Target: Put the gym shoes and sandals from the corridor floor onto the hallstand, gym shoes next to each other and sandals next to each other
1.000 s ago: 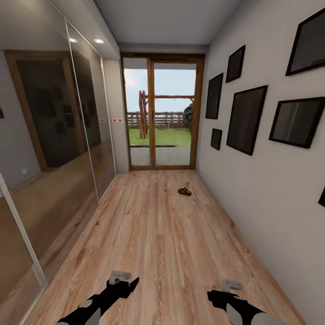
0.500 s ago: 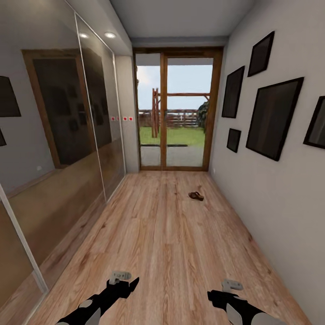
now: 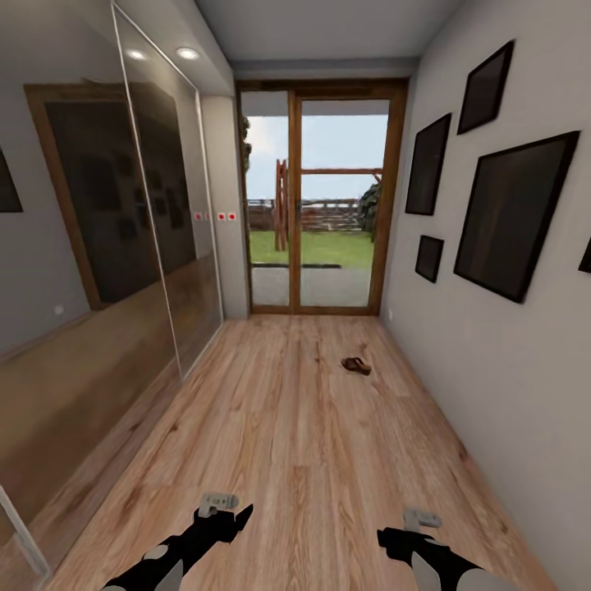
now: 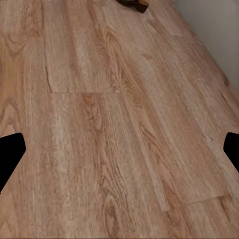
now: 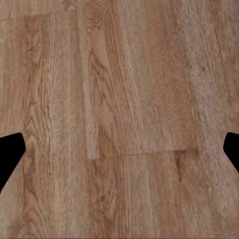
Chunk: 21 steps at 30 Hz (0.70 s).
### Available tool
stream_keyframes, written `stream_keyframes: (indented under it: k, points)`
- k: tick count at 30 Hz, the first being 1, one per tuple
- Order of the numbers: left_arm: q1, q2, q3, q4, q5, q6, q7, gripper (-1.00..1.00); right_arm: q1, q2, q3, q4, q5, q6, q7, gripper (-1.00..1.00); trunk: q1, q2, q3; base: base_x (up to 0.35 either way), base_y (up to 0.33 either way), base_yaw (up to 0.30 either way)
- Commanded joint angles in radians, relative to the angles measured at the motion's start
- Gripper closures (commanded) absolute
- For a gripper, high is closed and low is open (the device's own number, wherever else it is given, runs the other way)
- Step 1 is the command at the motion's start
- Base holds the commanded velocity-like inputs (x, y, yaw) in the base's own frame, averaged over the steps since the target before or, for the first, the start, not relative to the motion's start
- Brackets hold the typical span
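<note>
My fingers are hanging spread and holding nothing: in each wrist view the two dark tips are sitting at opposite edges with bare planks between them. In the head view my left gripper (image 3: 223, 509) and right gripper (image 3: 420, 525) are hovering low over the corridor floor (image 3: 287, 443), both pointing down the hall.

The floor is the biggest thing ahead of my fingers, light brown wood-grain planks running lengthwise away from me toward a glass door with a wooden frame (image 3: 316, 197). Off to my left fingers' side a wall of glossy mirrored panels (image 3: 98, 246) is reflecting the hall; off to my right fingers' side a plain pale wall is carrying dark framed pictures (image 3: 513, 213).

Far ahead of both grippers, well apart from them and toward the right wall, a single small dark reddish-brown sandal (image 3: 356, 365) is lying flat on the planks, strappy and low. Its dark edge is also peeking into my left wrist view (image 4: 133, 4). It is too small to read its long axis with confidence, though it looks to lie roughly crosswise to the planks.

I am judging my right arm the nearer one, since the sandal is lying ahead on its side; the base needs to roll forward before either can reach.
</note>
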Motion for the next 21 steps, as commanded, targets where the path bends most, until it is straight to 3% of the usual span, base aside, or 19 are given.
stream_keyframes:
  k: [1,21]
  points:
    - [-0.001,0.0,-0.003,0.001,0.01,-0.001,-0.005,-1.0,-0.001,0.0,-0.005,0.0,-0.004,-0.002,0.0,-1.0,0.0,0.0,-0.001,0.349,-0.118,0.0]
    - [-0.001,0.0,-0.003,0.001,0.01,-0.001,-0.005,-1.0,-0.001,0.0,-0.005,0.001,-0.004,-0.002,0.0,-1.0,0.0,0.0,-0.001,0.349,-0.119,0.0]
